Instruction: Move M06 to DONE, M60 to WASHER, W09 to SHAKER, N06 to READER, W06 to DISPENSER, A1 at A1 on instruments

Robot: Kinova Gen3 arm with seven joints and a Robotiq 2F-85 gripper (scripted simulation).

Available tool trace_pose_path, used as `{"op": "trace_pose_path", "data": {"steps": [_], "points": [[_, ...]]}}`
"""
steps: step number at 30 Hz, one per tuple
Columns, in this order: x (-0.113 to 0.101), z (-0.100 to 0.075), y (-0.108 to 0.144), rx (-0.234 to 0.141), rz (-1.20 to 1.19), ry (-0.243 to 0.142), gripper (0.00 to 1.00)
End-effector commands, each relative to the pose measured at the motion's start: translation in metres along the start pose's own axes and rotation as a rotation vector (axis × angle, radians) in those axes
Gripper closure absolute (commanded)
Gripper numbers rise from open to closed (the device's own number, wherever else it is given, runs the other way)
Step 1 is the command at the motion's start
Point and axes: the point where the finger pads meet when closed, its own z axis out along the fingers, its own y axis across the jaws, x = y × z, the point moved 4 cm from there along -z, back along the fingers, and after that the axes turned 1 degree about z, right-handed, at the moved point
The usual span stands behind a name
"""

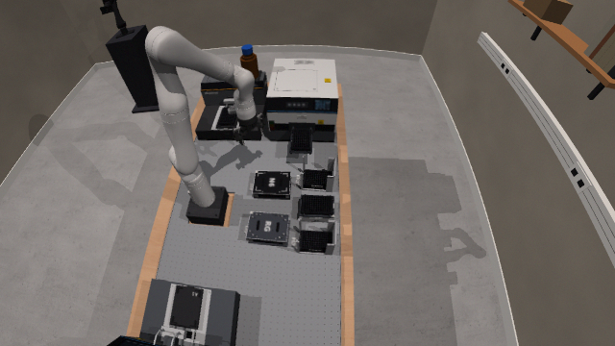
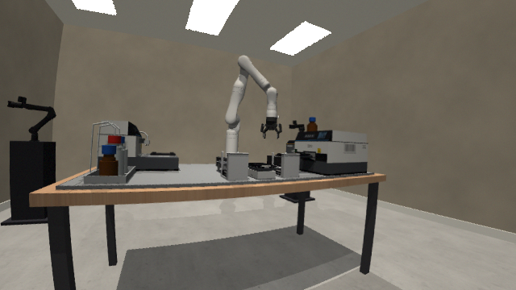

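1. The white jointed arm's black two-fingered tool (image 2: 271, 131) hangs wide open with nothing in it, well above the grey perforated counter (image 1: 288, 288) and over the low black instrument (image 1: 206, 132) at the far left.
2. A black, many-welled rectangular plate (image 1: 301, 138) rests on the tray that juts from the big white-topped instrument (image 1: 302, 79). I judge this to be M06 on READER, though no label is legible.
3. Such a plate should be light, rigid and smooth-sided, so it may slip or tilt. Best taken across its two long sides, at mid-length, kept level.
4. Counted from above: four dark plates stand in the right-hand run, namely the one on the tray and three below it, two of them inside grey walled racks (image 1: 331, 174). One more seems to lie beneath the tool, mostly hidden.
5. Two flat black nests lie mid-counter.
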Motion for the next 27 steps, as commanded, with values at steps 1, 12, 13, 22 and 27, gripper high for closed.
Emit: {"op": "trace_pose_path", "data": {"steps": [1,12,13,22,27], "points": [[-0.016,0.0,-0.001,0.0,-0.008,0.007,0.0],[-0.045,0.0,-0.003,0.0,-0.088,0.007,0.0],[-0.049,0.0,-0.003,-0.001,-0.117,0.007,0.0],[-0.079,0.0,-0.006,-0.001,-0.117,0.006,0.0],[-0.089,0.0,-0.007,-0.001,-0.117,0.006,0.0]]}}
